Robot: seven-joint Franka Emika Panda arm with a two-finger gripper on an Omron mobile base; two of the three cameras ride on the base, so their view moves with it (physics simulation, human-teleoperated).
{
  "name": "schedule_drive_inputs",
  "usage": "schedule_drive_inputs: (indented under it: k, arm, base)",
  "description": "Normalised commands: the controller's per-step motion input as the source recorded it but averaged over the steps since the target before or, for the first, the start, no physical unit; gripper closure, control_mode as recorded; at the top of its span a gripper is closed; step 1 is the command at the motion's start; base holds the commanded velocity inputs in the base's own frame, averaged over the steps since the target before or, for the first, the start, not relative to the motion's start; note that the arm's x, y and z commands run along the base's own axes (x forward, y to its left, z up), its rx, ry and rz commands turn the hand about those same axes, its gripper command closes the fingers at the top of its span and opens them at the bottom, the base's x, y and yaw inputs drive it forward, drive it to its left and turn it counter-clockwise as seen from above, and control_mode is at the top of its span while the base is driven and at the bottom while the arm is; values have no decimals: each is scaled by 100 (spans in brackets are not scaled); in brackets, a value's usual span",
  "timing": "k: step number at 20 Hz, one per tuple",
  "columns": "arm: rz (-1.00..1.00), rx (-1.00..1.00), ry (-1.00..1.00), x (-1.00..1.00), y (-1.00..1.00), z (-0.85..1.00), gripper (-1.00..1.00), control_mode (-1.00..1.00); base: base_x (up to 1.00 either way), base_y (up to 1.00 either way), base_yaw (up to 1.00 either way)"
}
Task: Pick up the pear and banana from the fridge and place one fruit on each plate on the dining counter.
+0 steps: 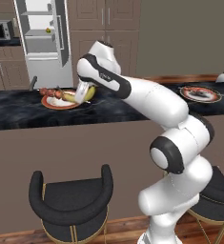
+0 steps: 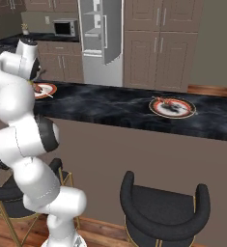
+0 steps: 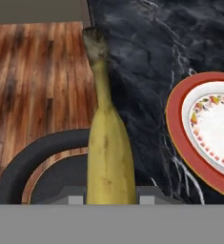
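My gripper (image 3: pixel 108 196) is shut on the banana (image 3: pixel 108 143), a long yellow fruit with a dark stem end. In the hand view the banana hangs over the near edge of the dining counter (image 3: pixel 142 47), just beside a red-rimmed plate (image 3: pixel 199 128). From the left base view the gripper (image 1: pixel 83 93) holds the banana (image 1: pixel 89 92) at the right edge of the left plate (image 1: pixel 56 102). A second plate (image 1: pixel 199 93) lies further right on the counter. The fridge (image 1: pixel 42 43) stands open behind. A small yellowish thing (image 1: pixel 48 30) sits on a fridge shelf; I cannot tell whether it is the pear.
Black stools (image 1: pixel 70 195) stand on the wood floor along the near side of the counter. One stool (image 3: pixel 37 164) lies below the banana. Behind the counter are taupe cabinets (image 2: pixel 158 43) and a microwave (image 2: pixel 65 27).
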Motion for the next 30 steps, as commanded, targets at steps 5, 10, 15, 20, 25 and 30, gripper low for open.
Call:
schedule_drive_inputs:
  k: [5,10,15,20,25,30]
  arm:
    - [0,-4,0,27,27,-26,100,-100]
    - [0,-2,0,31,7,-20,100,-100]
    - [0,0,0,37,0,-12,100,-100]
    - [0,0,0,44,5,-13,100,-100]
    - [0,-5,0,41,25,-31,100,-100]
    - [0,-4,0,37,26,-22,100,-100]
  base:
    - [0,0,0]
    - [0,0,0]
    - [0,0,0]
    - [0,0,0]
    - [0,0,0]
    - [0,0,0]
